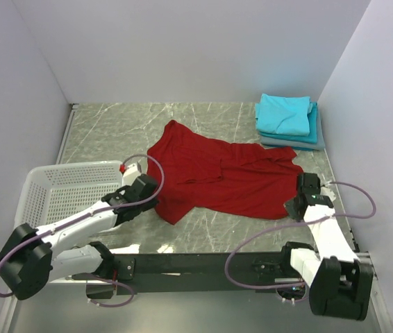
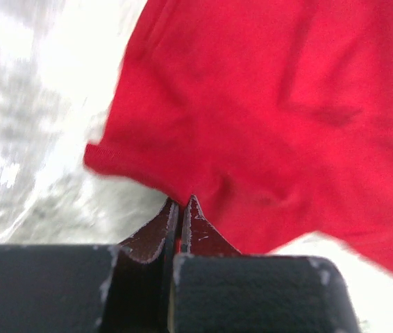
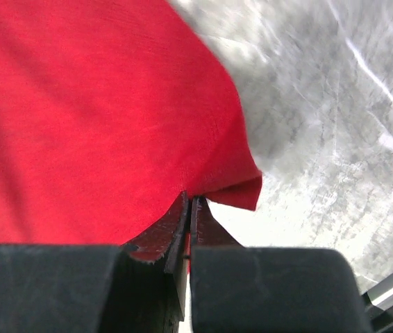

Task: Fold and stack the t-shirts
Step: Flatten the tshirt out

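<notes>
A deep red t-shirt (image 1: 217, 173) lies spread and rumpled across the middle of the marble table. My left gripper (image 1: 151, 193) is shut on its near left edge; the left wrist view shows the cloth (image 2: 266, 111) pinched between the closed fingertips (image 2: 182, 202). My right gripper (image 1: 300, 198) is shut on the shirt's near right corner; the right wrist view shows the red cloth (image 3: 92, 118) clamped at the fingertips (image 3: 189, 201). A folded turquoise t-shirt (image 1: 283, 113) lies on top of folded blue ones (image 1: 316, 135) at the back right.
A white lattice basket (image 1: 64, 186) stands at the left, beside my left arm. White walls close in the table on the left, back and right. A black rail (image 1: 196, 263) runs along the near edge between the arm bases.
</notes>
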Controlling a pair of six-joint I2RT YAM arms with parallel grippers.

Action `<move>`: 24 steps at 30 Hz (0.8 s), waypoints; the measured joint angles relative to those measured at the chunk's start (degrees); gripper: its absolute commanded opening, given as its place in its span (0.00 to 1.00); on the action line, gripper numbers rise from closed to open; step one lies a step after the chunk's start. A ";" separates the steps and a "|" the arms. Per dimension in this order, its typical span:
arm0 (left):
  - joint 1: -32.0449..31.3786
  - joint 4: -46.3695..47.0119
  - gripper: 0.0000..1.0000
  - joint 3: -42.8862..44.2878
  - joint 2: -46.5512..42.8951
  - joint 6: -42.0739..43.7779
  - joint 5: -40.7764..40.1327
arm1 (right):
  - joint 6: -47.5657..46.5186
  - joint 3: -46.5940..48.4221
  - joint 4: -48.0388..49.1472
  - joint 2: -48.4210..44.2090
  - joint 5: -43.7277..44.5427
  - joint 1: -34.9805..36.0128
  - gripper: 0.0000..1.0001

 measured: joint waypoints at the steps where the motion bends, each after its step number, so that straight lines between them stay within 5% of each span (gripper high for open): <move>1: 0.00 -0.11 0.00 1.14 -0.68 0.42 -1.01 | -0.61 0.66 -0.83 -1.88 -0.04 0.00 0.00; 15: 0.00 0.13 0.01 22.56 -12.22 9.94 -12.81 | -9.79 30.88 -8.04 -17.66 -1.53 0.00 0.00; 24: -0.02 2.64 0.01 43.28 -17.18 24.98 -9.35 | -13.03 51.52 -13.27 -19.89 -3.28 0.00 0.00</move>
